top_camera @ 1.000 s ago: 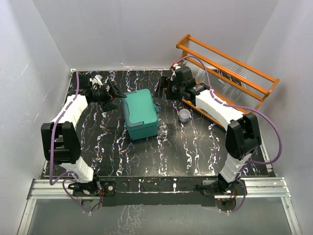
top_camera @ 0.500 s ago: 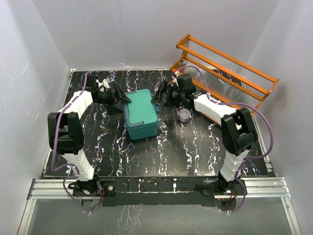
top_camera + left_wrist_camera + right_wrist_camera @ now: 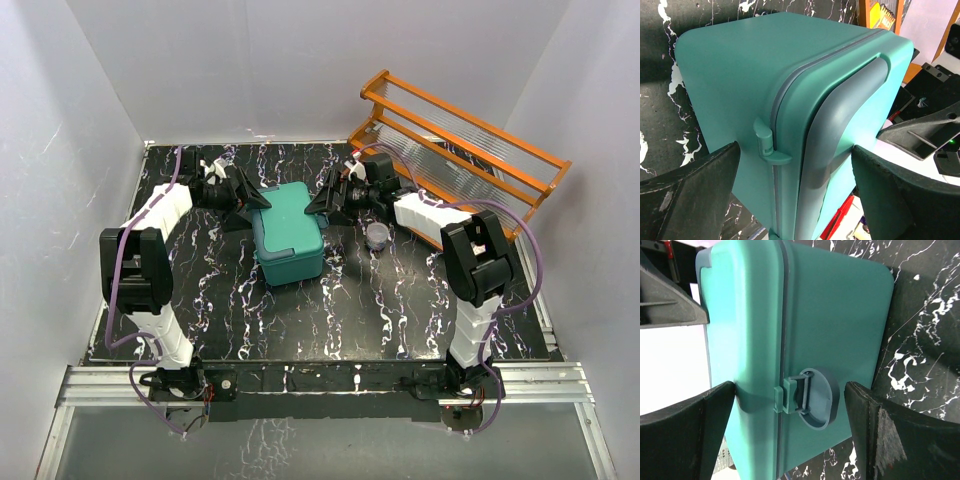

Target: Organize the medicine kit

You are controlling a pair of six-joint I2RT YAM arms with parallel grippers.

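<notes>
While your left tool [image 3: 248, 198] and right tool [image 3: 322, 202] flank the closed teal medicine kit [image 3: 290, 232] mid-table with fingers spread wide and gripping nothing, you see a small cup [image 3: 377, 236] standing outside it, leaving progress unclear.

Your jaws stand spread at the frame's lower corners, the teal box [image 3: 790, 350] between them, its grey latch [image 3: 812, 397] centred, marbled surface [image 3: 920, 340] right.
</notes>
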